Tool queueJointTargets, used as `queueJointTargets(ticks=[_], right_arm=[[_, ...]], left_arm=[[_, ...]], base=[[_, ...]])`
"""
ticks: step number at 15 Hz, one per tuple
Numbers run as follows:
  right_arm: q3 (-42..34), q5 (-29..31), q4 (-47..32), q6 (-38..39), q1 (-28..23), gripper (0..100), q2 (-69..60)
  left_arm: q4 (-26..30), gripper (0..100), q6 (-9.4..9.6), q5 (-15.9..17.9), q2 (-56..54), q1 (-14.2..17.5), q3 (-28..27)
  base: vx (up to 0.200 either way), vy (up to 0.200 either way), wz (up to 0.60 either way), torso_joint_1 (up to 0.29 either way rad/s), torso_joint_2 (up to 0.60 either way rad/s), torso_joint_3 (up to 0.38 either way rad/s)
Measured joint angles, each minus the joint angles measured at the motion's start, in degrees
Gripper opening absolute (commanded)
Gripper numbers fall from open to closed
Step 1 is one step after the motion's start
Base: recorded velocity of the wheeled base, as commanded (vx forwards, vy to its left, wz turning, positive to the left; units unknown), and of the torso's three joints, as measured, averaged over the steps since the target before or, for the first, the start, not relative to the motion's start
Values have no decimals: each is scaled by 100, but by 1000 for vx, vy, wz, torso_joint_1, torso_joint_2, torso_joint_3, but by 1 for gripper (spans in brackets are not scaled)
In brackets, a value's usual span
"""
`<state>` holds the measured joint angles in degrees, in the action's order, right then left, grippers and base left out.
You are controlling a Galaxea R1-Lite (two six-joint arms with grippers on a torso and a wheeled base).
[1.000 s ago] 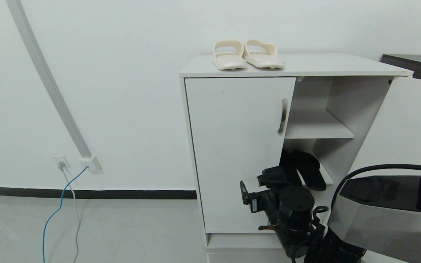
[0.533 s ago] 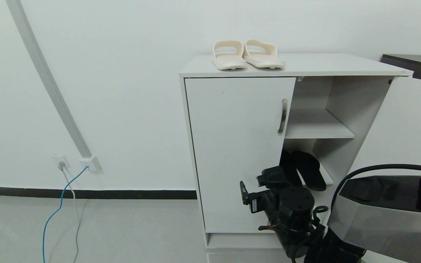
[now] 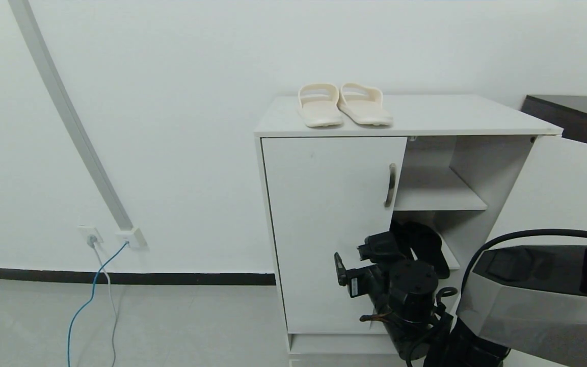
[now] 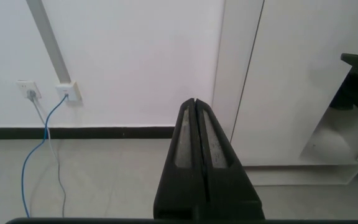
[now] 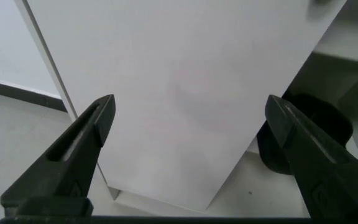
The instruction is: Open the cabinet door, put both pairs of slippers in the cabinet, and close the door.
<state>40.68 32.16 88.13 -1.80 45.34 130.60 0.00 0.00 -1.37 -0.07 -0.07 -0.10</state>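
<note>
A cream pair of slippers (image 3: 344,104) lies on top of the white cabinet (image 3: 446,114). The black pair of slippers (image 3: 426,244) rests on the lower shelf inside, partly hidden behind my right arm. The cabinet's left door (image 3: 329,229) is shut and its right door (image 3: 568,199) stands wide open. My right gripper (image 3: 357,257) is low in front of the left door, open with nothing in it; its wrist view shows the gripper (image 5: 191,149) facing the door, the black slippers (image 5: 309,124) beside it. My left gripper (image 4: 195,106) is shut and empty, left of the cabinet near the floor.
The upper shelf (image 3: 436,196) holds nothing. Wall sockets with a blue and a grey cable (image 3: 87,306) sit left of the cabinet, under a slanted grey conduit (image 3: 69,117). A dark tabletop (image 3: 574,109) is at the far right. Bare floor (image 3: 171,326) lies left of the cabinet.
The whole head picture has shifted downward, so the camera has moved. My right arm now covers more of the black slippers. The slippers and doors have not moved.
</note>
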Motion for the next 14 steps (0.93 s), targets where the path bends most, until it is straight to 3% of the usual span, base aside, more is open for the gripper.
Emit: queueJointTargets(ticks=[14], right_arm=[[-9, 0, -11, -2, 0, 100, 0]], left_arm=[[0, 0, 0, 0, 0, -2, 0]], base=[[0, 0, 0, 180, -503, -322]])
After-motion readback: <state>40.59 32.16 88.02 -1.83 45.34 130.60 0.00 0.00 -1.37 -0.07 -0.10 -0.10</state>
